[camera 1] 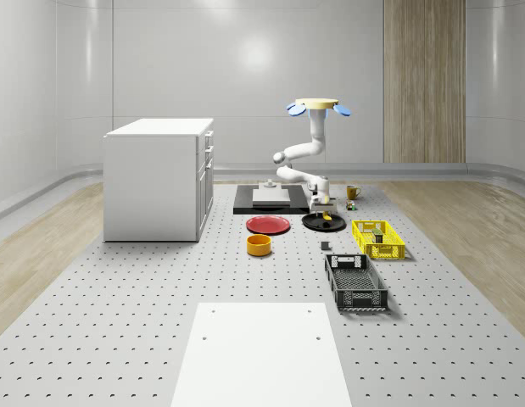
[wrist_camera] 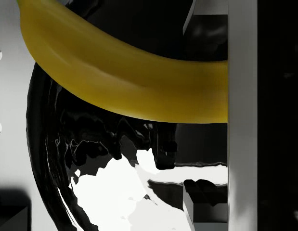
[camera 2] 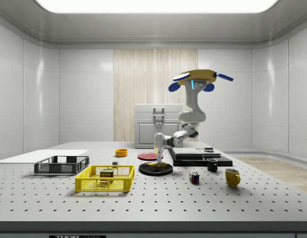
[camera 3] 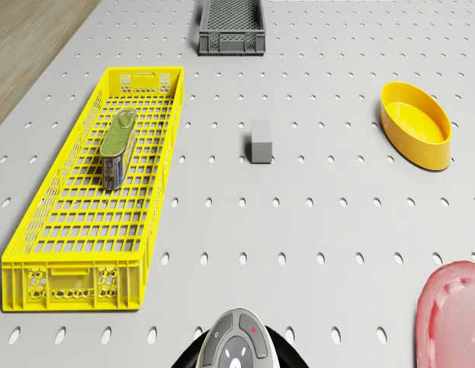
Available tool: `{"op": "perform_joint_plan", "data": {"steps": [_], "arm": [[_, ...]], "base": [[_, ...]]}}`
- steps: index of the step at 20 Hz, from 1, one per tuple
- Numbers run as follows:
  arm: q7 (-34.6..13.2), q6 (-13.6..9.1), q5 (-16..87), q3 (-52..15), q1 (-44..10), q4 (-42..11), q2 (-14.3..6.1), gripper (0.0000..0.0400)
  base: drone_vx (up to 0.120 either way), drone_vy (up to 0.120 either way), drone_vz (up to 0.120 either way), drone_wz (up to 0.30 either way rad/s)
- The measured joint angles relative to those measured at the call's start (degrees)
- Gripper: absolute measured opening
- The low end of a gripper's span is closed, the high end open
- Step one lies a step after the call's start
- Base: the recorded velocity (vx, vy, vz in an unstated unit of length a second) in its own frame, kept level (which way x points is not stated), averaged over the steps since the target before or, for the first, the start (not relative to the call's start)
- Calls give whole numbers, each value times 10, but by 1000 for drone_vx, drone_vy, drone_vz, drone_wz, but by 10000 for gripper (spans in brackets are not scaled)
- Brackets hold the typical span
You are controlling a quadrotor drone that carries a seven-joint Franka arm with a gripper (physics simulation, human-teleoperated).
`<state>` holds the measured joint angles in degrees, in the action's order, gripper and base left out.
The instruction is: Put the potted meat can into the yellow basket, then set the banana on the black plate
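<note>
While the drone (camera 1: 316,105) hovers upper center, its gripper (camera 1: 322,209) is open around the banana (wrist_camera: 124,82) on the black plate (camera 1: 324,223).

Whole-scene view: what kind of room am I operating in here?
Likely a simulated robotics lab, not a home: a perforated grey worktable like an optical breadboard, bare panelled walls, and test props laid out, such as the yellow basket and black plate, under the hovering drone.
</note>
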<state>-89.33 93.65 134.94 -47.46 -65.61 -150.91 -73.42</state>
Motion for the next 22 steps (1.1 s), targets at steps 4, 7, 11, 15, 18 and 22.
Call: {"op": "perform_joint_plan", "data": {"steps": [4,7,11,15,18,22], "arm": [[-2,-19,-20,-21,8,-22,-3,394],[-4,-34,-38,-40,13,-39,-6,397],[-8,-55,-64,-68,19,-60,-8,399],[-11,-67,-83,-88,21,-73,-9,400],[-13,-72,-92,-97,21,-77,-9,400],[-15,-74,-98,-103,21,-80,-11,400]], "base": [[0,0,0,0],[0,0,0,0],[0,0,0,0],[0,0,0,0],[0,0,0,0],[0,0,0,0]]}}
